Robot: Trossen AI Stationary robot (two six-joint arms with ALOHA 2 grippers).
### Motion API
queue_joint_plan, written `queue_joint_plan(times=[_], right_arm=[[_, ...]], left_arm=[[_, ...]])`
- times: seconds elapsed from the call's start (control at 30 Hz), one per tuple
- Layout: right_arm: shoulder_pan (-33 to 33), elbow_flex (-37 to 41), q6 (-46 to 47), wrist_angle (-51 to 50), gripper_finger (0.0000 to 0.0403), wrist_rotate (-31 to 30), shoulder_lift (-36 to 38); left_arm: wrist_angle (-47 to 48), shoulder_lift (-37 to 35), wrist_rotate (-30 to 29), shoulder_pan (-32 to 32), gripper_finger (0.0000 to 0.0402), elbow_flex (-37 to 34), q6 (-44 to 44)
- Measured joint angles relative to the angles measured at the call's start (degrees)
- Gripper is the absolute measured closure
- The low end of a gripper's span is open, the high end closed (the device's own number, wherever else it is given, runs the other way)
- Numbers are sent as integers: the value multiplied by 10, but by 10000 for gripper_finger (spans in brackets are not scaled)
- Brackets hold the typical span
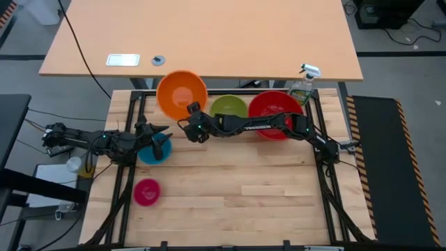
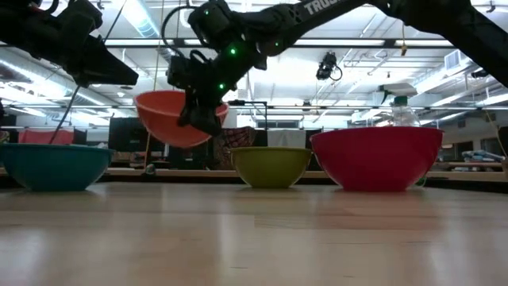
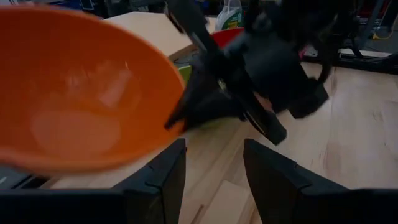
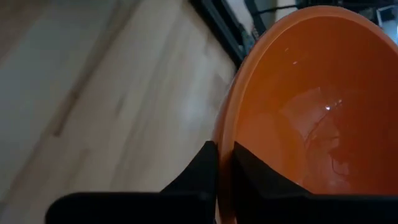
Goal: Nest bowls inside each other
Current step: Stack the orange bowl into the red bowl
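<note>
The orange bowl (image 1: pixel 182 93) hangs tilted above the table's far left part, with my right gripper (image 1: pixel 193 111) shut on its rim. To its right, the lime green bowl (image 1: pixel 228 108) and the red bowl (image 1: pixel 273 111) sit on their bases on the table. The blue bowl (image 1: pixel 155 150) rests on the table nearer the left, and my left gripper (image 1: pixel 162 132) hovers open just above it, holding nothing. The small pink bowl (image 1: pixel 146 191) sits near the front left. In the low view the orange bowl (image 2: pixel 171 115) is plainly off the tabletop. My right gripper pinches the orange bowl's rim (image 4: pixel 224 140) at its near right side, one finger inside the bowl (image 4: pixel 252 177) and one outside (image 4: pixel 199 171). The fingers come from the table's right, slanting down. The bowl is lifted clear and tilted, with its opening still turned upward.
A clear spray bottle (image 1: pixel 303 85) stands at the far right corner behind the red bowl. A dark frame rail (image 1: pixel 209 93) runs along the table's far edge, with a tan desk (image 1: pixel 209 35) beyond it. Bare wood (image 1: pixel 258 195) lies across the middle and near right.
</note>
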State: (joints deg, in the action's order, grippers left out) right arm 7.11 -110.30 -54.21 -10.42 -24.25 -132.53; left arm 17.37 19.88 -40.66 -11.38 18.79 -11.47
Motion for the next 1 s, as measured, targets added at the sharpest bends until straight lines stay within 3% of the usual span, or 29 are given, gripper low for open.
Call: queue_joint_plan(times=[0.3, 0.4, 0.57, 0.7, 0.87, 1.0], right_arm=[[5, -58, 5, -74, 369, -88, 11], [6, -58, 44, -124, 369, -118, 39], [9, -46, 143, -217, 369, -118, 113], [9, 19, 199, -243, 369, -124, 191], [-6, 157, 265, -244, 369, -179, 300], [-13, 265, 353, -261, 369, -180, 388]], left_arm=[[2, 0, 0, 0, 237, 0, -10], [9, 0, 0, 0, 237, 0, -10], [13, 0, 0, 0, 237, 0, -12], [13, 0, 0, 0, 237, 0, -12], [13, 0, 0, 0, 237, 0, -12], [9, 0, -1, 0, 237, 0, -5]])
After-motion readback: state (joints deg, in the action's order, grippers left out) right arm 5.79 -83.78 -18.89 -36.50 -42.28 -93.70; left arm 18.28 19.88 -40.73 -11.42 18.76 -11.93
